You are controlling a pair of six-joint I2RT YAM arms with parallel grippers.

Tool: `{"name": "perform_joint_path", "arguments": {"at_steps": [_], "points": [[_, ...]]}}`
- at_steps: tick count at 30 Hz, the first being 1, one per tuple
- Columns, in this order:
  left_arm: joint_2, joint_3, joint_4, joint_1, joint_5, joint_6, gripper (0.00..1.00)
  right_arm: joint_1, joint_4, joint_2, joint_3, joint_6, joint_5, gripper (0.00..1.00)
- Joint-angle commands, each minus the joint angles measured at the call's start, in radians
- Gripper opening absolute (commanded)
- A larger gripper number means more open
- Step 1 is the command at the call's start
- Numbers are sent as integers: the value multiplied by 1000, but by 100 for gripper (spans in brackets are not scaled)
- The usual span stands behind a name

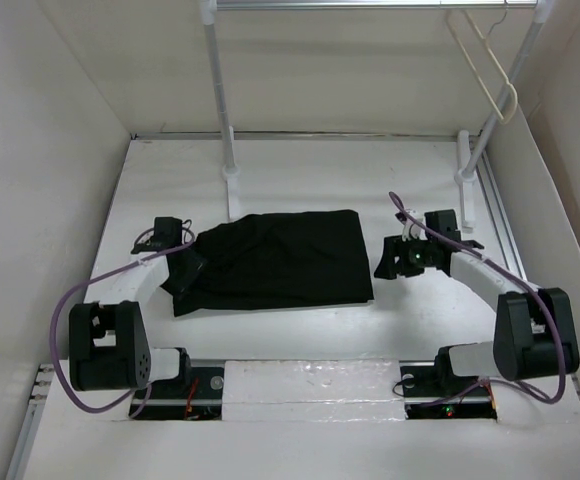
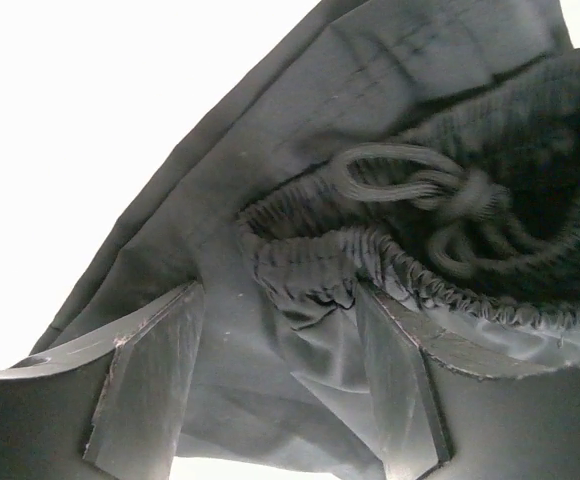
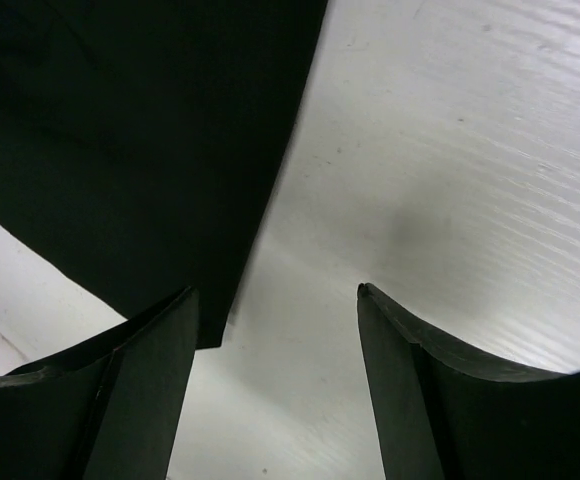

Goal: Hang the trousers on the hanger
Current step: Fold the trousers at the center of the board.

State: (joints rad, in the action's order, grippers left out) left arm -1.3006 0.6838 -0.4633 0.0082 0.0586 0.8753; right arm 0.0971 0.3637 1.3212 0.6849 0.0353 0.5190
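Note:
The black trousers (image 1: 280, 260) lie folded flat on the white table, waistband end to the left. My left gripper (image 1: 188, 265) is at that left end. In the left wrist view its jaws stand apart (image 2: 278, 290) with the gathered elastic waistband (image 2: 300, 270) between them and the drawstring knot (image 2: 440, 190) just beyond. My right gripper (image 1: 395, 258) hovers open and empty just right of the trousers. In the right wrist view (image 3: 275, 290) the trousers' edge (image 3: 120, 120) lies by its left finger. The cream hanger (image 1: 485, 65) hangs from the rail at the top right.
A white rack stands at the back: left pole (image 1: 220, 100), right slanted pole (image 1: 495, 110), top rail (image 1: 370, 5), with pole feet on the table (image 1: 233, 190). White walls close in both sides. A metal track (image 1: 500, 220) runs along the right edge.

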Motion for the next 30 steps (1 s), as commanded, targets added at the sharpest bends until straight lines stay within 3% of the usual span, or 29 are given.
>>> {"name": "perform_joint_path", "arguments": {"at_steps": [1,4,7,8,10,15,17,20,22,28,30], "points": [[0,-33,-32,4,6,-7,59,-5,-118,50,-21,-28,114,70],[-46,-46,1,4,17,-12,58,-5,-170,94,-51,-32,150,68],[-72,-33,41,4,38,-19,46,-5,-195,119,-58,-67,165,65],[-80,-26,41,4,41,-24,20,4,-197,119,-58,-67,165,62],[-86,28,10,4,40,-35,0,4,-192,119,-51,-64,159,61],[70,124,-92,-5,35,-47,0,16,-218,160,-56,-52,188,42],[118,148,-150,-5,17,-45,0,16,-232,179,-61,-49,214,42],[158,148,-256,-5,7,-30,0,16,-223,196,-61,-48,236,50],[199,99,-336,4,15,-21,0,6,-185,123,-71,-17,224,56],[245,63,-351,4,47,4,0,15,-89,52,-25,21,188,68],[216,69,-367,4,50,13,8,26,-77,46,-10,21,187,70]]}}
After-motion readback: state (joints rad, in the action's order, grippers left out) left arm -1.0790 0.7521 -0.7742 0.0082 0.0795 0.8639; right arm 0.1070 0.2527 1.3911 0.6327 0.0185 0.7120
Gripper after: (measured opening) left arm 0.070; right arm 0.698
